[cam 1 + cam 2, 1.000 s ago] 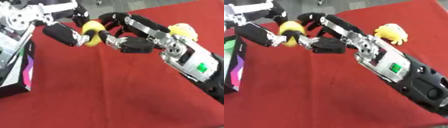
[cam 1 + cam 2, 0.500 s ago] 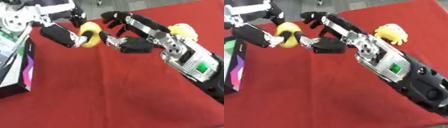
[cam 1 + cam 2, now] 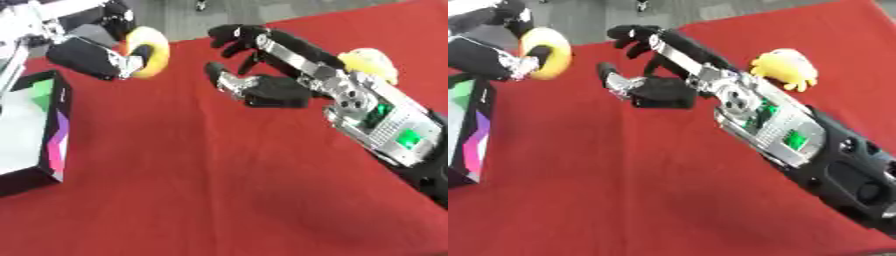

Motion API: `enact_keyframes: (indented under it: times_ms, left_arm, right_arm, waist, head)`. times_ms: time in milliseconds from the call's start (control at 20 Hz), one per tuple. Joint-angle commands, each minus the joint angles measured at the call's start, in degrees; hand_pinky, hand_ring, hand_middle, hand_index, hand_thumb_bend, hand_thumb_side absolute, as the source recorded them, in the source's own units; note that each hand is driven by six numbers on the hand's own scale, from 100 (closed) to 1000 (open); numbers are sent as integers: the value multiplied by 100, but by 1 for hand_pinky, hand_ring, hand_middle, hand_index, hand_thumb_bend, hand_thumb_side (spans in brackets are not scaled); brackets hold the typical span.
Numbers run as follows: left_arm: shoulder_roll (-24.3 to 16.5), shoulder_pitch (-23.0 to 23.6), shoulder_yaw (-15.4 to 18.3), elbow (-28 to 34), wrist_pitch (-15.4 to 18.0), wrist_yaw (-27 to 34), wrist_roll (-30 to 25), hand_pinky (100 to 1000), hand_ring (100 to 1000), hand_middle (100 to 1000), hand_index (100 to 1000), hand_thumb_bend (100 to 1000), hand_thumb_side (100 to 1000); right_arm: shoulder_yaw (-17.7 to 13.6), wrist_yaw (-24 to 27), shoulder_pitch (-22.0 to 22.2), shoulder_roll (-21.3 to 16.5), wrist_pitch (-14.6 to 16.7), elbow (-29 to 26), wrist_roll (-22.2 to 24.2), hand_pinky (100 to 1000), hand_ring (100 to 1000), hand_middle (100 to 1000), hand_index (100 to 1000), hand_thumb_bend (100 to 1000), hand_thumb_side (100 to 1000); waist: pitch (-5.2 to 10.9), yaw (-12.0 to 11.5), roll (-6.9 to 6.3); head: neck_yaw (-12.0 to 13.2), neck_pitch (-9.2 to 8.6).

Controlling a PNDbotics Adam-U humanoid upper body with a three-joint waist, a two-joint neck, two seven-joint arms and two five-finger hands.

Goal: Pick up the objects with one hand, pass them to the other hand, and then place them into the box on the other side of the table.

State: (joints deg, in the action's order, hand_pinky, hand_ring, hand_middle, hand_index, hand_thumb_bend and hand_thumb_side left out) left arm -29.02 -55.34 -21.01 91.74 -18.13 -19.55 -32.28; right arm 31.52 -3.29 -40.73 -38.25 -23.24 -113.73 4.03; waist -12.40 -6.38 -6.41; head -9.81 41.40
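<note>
Red cloth surface (image 3: 219, 190), grey floor beyond far edge. Box (image 3: 35, 130) at left edge, pale inside, contents not discernible. Yellow ball (image 3: 147, 51) held above surface near box's far end, left hand (image 3: 92, 57) curled round it. Right hand (image 3: 262, 85) apart from ball, fingers spread, holding nothing. Yellow plush toy (image 3: 785, 67) lying behind right forearm.

You will find no readable text, label, brand or number here: the box (image 3: 35, 135) shows only coloured patches and a small, illegible white marking, and the right arm's green panel (image 3: 794, 138) carries nothing legible.
</note>
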Motion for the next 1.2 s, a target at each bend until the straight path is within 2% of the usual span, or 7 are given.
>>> enact_keyframes:
  times_ms: [50,650,1200]
  left_arm:
    - [-338,4,311,-123,-25,-50,231,745,658,429,385,100,179]
    - [-862,456,1005,-964,-154,-152,915,747,662,430,387,100,181]
    - [-1083,796,1338,-1750,-246,-337,1309,747,666,438,391,100,185]
  right_arm:
    - [-79,-2,-43,-156,19,-86,-23,692,850,851,945,164,729]
    - [-122,1,29,-197,51,-86,-89,692,850,852,941,138,724]
    - [-184,133,89,-233,18,-86,-208,693,850,854,936,100,650]
  waist:
    - [33,-7,-28]
    - [16,-3,16]
    - [-6,15,69]
  head:
    - [128,-64]
    - [971,-108]
    - [1361,-145]
